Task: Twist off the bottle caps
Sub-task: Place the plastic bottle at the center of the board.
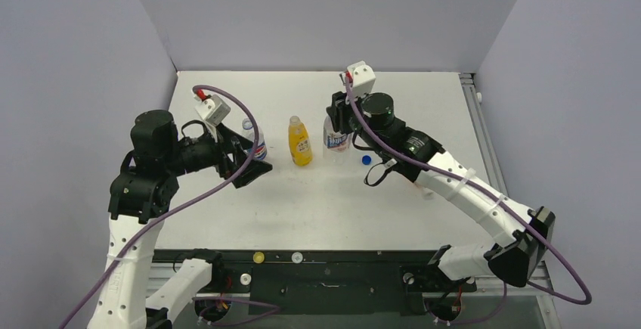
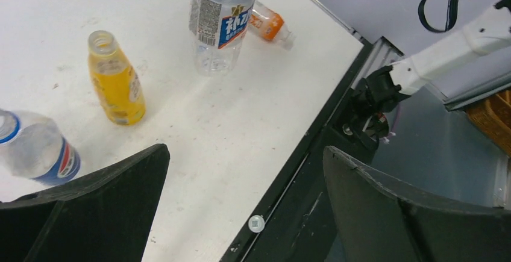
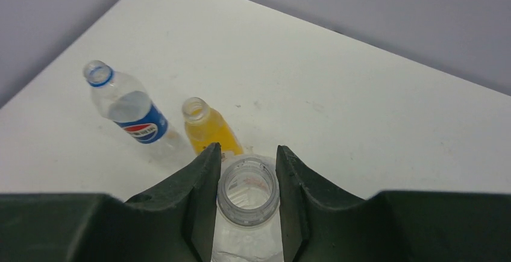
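Note:
My right gripper (image 1: 339, 121) (image 3: 248, 149) is shut on the open neck of the clear water bottle (image 3: 248, 193) (image 1: 335, 141), one finger on each side; the bottle stands upright with no cap. The Pepsi bottle (image 1: 258, 147) (image 3: 125, 106) and the yellow juice bottle (image 1: 300, 141) (image 3: 208, 128) stand uncapped to its left. My left gripper (image 1: 248, 161) (image 2: 246, 153) is open and empty beside the Pepsi bottle (image 2: 37, 153). The orange drink bottle (image 2: 268, 24) lies on its side to the right of the water bottle (image 2: 220, 21), a whitish cap on it. A blue cap (image 1: 366, 159) lies on the table.
A yellow cap (image 1: 258, 257) and a white cap (image 1: 297, 257) (image 2: 257, 223) lie on the black rail at the table's near edge. Grey walls close the table at the back and both sides. The right arm (image 1: 453, 178) stretches over the right half of the table.

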Controlling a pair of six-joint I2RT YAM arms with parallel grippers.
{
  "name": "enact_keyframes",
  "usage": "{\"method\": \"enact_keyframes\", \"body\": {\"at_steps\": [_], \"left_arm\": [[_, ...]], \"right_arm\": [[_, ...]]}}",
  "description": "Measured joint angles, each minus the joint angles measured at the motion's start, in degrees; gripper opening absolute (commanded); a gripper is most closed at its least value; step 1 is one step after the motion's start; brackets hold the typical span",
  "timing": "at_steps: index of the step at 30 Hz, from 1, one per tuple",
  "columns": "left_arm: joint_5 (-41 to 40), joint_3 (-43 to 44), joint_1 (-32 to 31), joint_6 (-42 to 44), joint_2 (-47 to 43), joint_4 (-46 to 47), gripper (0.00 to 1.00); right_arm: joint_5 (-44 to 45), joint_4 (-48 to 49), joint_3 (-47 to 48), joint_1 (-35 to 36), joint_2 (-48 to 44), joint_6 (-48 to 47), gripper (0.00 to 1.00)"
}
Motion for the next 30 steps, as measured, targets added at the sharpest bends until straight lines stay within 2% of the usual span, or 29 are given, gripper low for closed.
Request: {"method": "enact_keyframes", "body": {"at_steps": [15,25,29,30], "left_arm": [[-18.62,16.41,0.11,8.68,13.81,-18.38,0.96],[-22.53,21.22,1.66,11.63,15.34,-24.13,0.97],[-22.51,24.61,2.29,11.67,15.47,-24.87,0.97],[-22.49,25.62,2.45,11.63,15.74,-25.11,0.97]], "right_arm": [[12.46,21.59,-13.31,-2.60,15.28,-3.48,0.00],[16.28,34.29,-18.60,-4.33,17.73,0.35,0.00],[16.90,36.37,-19.47,-4.83,18.97,1.84,0.13],[17.00,36.57,-19.56,-4.87,19.02,2.16,0.21]]}}
